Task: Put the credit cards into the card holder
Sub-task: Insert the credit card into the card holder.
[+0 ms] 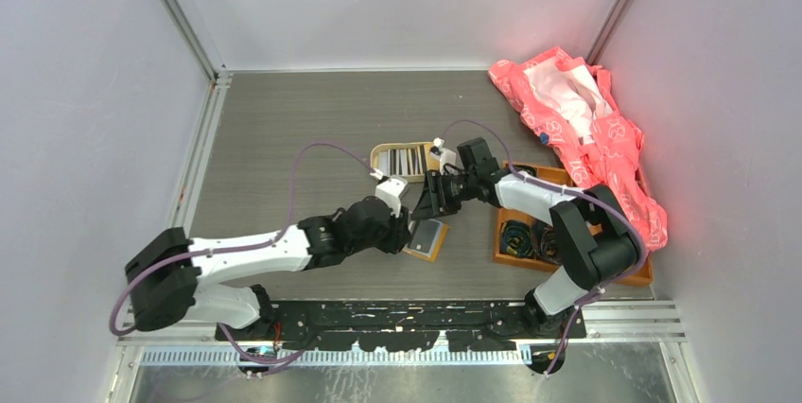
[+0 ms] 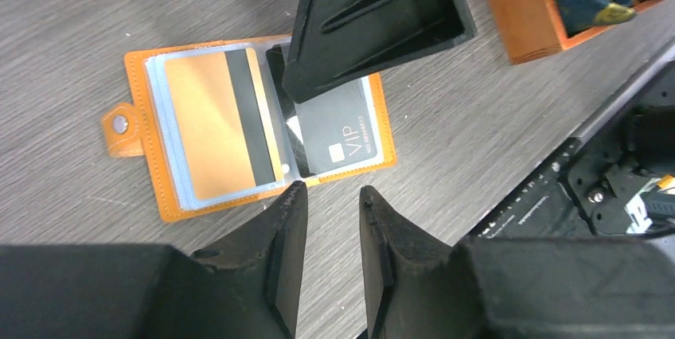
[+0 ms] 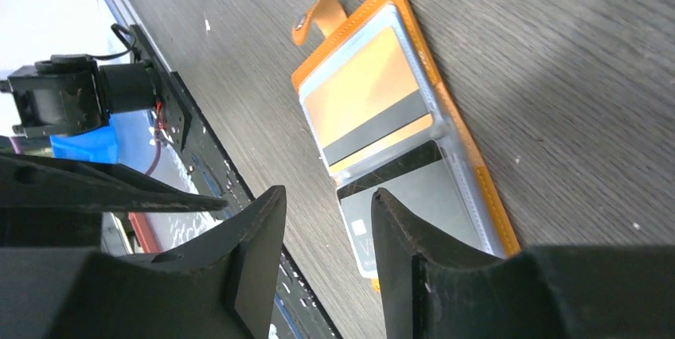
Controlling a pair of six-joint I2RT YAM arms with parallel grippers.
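The orange card holder lies open on the table, snap stud at its left tab. A gold card with a black stripe sits in its left sleeve. A grey VIP card lies tilted in the right sleeve. My left gripper is open and empty at the holder's near edge. My right gripper is open and empty, just above the grey card; one of its fingers hangs over the holder. In the top view both grippers meet over the holder.
The oval beige tin with several cards stands just behind the holder. The orange wooden tray with dark items lies to the right, also in the left wrist view. A pink bag lies at the back right.
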